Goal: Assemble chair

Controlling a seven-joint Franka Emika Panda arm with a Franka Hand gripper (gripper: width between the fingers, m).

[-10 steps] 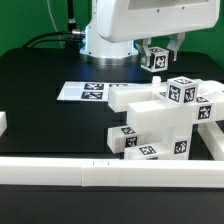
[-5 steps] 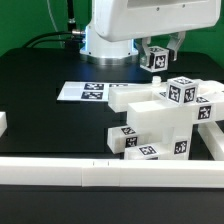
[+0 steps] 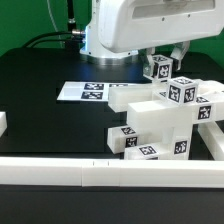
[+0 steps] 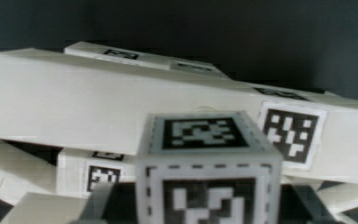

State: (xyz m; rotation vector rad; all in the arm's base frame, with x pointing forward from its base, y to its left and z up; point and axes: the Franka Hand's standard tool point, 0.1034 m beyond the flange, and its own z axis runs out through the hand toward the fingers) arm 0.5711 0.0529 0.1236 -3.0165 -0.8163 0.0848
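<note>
Black matte tabletop (image 3: 40, 70), 1 arm working over a half-built chair.

In the exterior view, the black surface carries the flat white marker board (image 3: 82, 91) and long low white border rails (image 3: 90, 172) along the near edge. The chunky white plastic chair assembly (image 3: 165, 125), its tagged blocks already joined, sits toward the exterior view's right. Above its far corner, the two-finger gripper (image 3: 160, 62) pinches a short white square post (image 3: 160, 69) with black-and-white tags. In the wrist view, that post fills the foreground, its tagged end facing the camera, with the assembly's slab behind; the fingers themselves are not clearly visible here. To seat the post well, I judge it should stay upright and square to the peg below it, descending slowly.
</note>
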